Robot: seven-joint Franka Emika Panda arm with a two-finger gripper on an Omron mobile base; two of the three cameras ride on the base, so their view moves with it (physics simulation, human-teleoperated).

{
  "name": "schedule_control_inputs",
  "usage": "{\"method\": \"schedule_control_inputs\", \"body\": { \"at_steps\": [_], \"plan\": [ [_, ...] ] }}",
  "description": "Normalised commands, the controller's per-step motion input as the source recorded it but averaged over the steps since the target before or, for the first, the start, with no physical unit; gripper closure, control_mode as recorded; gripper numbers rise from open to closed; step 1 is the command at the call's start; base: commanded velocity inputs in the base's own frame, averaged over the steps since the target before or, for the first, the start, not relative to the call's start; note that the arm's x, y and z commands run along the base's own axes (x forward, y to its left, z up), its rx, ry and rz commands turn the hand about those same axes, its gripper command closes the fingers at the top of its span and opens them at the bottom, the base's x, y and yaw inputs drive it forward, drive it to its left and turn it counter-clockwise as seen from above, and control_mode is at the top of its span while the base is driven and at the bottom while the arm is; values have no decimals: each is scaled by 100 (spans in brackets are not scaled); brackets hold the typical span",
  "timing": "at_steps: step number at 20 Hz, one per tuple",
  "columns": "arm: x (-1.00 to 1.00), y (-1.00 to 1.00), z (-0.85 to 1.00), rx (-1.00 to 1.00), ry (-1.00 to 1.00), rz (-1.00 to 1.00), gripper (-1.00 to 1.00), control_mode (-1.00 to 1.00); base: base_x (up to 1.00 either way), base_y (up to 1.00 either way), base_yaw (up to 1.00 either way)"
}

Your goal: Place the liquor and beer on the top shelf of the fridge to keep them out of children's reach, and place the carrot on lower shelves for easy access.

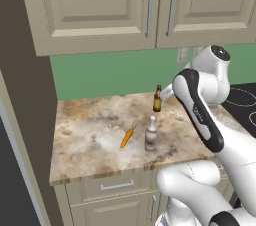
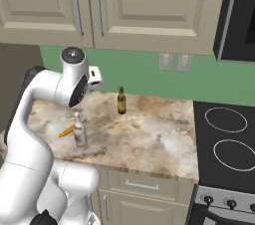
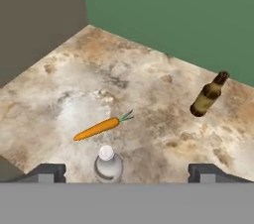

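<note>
Gripper [image 3: 126, 171] spread wide and holding nothing above the liquor [image 3: 108, 164], so I'd drop straight down, centre the neck, then squeeze without nudging the carrot [image 3: 97, 128].

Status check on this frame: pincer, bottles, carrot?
Pincer open above the liquor. Beer and carrot on the counter. Path unobstructed.

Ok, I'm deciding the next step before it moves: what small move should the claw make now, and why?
Probably lower the claw straight down around the liquor and close. In the hand view its fingers are spread wide with the pale bottle's cap centred between them, upright on the counter. The carrot lies just beyond and the beer stands well off, so the descent looks clear.
</note>
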Motion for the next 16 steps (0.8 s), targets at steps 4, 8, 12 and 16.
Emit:
{"method": "schedule_control_inputs", "body": {
  "at_steps": [4,8,12,16],
  "plan": [
    [-3,-13,0,0,-1,46,-100,-100,0,0,0],
    [-4,-28,0,4,-3,50,-100,-100,0,0,0],
    [-6,-35,-2,11,-8,44,-100,-100,0,0,0],
    [-1,-7,-21,14,-16,28,-100,-100,0,0,0]
  ]
}}
